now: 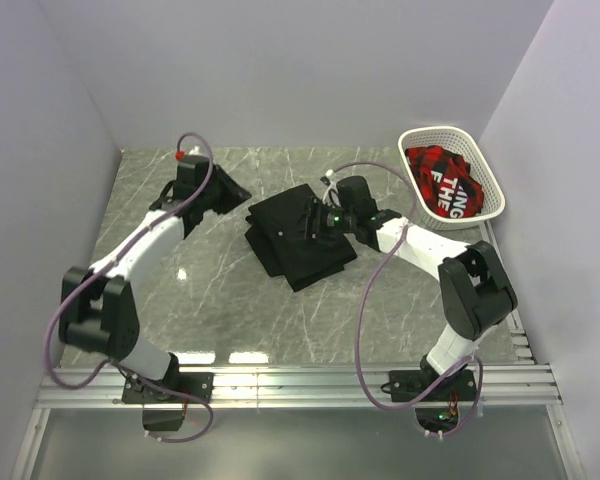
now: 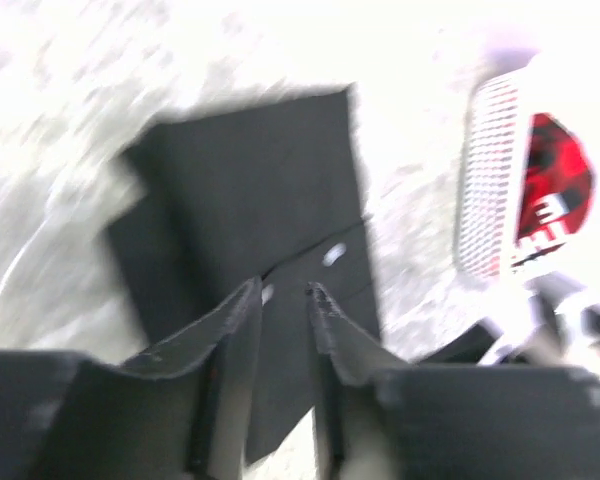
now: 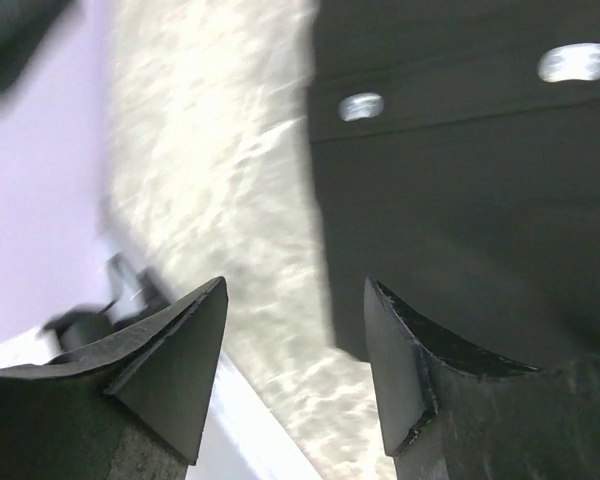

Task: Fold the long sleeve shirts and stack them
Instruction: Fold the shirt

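Between the right gripper's (image 3: 295, 285) widely spread tips nothing is held, and the left gripper (image 2: 285, 290) is seen narrowly parted, empty too. The folded black shirt (image 1: 298, 240) is laid mid table (image 1: 230, 300), partly under the right gripper.

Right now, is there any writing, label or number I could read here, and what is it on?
"THE": white letters on the red and black cloth in the white basket.
"NG": just above it, the end of a cut-off word.
Below it: partial letters, unreadable, and blurred in the left wrist view.
Black shirt: no writing.
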`<state>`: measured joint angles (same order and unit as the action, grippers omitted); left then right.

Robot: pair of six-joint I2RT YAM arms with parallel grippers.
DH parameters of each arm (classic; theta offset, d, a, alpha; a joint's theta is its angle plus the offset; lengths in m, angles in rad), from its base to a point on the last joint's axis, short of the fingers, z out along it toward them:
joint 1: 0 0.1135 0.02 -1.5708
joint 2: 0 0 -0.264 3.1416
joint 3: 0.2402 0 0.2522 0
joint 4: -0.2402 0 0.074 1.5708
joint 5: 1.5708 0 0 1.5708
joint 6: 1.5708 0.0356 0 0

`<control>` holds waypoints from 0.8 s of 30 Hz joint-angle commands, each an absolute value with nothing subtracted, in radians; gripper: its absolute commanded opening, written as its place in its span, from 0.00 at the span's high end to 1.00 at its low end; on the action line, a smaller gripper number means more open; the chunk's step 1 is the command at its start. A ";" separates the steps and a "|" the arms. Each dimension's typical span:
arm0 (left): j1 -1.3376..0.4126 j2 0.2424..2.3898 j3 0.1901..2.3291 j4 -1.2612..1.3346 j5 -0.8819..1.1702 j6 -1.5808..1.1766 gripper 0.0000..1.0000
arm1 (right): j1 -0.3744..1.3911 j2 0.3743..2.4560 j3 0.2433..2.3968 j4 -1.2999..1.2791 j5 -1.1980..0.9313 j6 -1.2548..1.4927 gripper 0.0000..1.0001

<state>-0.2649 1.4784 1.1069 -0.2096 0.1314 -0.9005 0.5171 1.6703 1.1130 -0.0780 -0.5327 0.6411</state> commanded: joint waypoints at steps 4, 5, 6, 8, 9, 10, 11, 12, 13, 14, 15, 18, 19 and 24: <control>-0.308 1.696 1.281 -0.138 0.268 -0.858 0.78 | 0.534 1.729 1.104 0.172 -0.759 0.721 0.37; -0.322 1.738 1.288 -0.134 0.275 -0.856 0.79 | 0.532 1.742 1.106 0.164 -0.771 0.716 0.37; -0.340 1.753 1.287 -0.111 0.288 -0.861 0.81 | 0.534 1.773 1.109 0.166 -0.785 0.713 0.38; -0.350 1.798 1.269 -0.085 0.298 -0.867 0.83 | 0.534 1.817 1.108 0.158 -0.811 0.706 0.39; -0.351 1.811 1.259 -0.063 0.290 -0.868 0.87 | 0.534 1.831 1.106 0.144 -0.810 0.703 0.40; -0.351 1.822 1.249 -0.054 0.282 -0.867 0.88 | 0.535 1.847 1.103 0.131 -0.807 0.695 0.39; -0.351 1.844 1.229 -0.046 0.267 -0.859 0.89 | 0.537 1.876 1.100 0.115 -0.811 0.680 0.40; -0.350 1.856 1.218 -0.046 0.250 -0.848 0.90 | 0.538 1.896 1.098 0.097 -0.813 0.667 0.40; -0.348 1.867 1.207 -0.035 0.215 -0.844 0.92 | 0.541 1.913 1.097 0.077 -0.816 0.655 0.40; -0.345 1.890 1.180 -0.028 0.206 -0.842 0.94 | 0.543 1.945 1.095 0.045 -0.819 0.632 0.40; -0.338 1.900 1.166 -0.020 0.196 -0.848 0.95 | 0.542 1.960 1.085 0.028 -0.816 0.624 0.40; -0.316 1.942 1.118 0.018 0.187 -0.873 0.97 | 0.537 1.994 1.043 -0.011 -0.804 0.609 0.40; -0.311 1.953 1.112 0.020 0.184 -0.879 0.97 | 0.535 1.999 1.031 -0.011 -0.802 0.609 0.40; -0.295 1.996 1.097 0.015 0.161 -0.890 0.98 | 0.519 1.996 0.986 -0.002 -0.811 0.611 0.41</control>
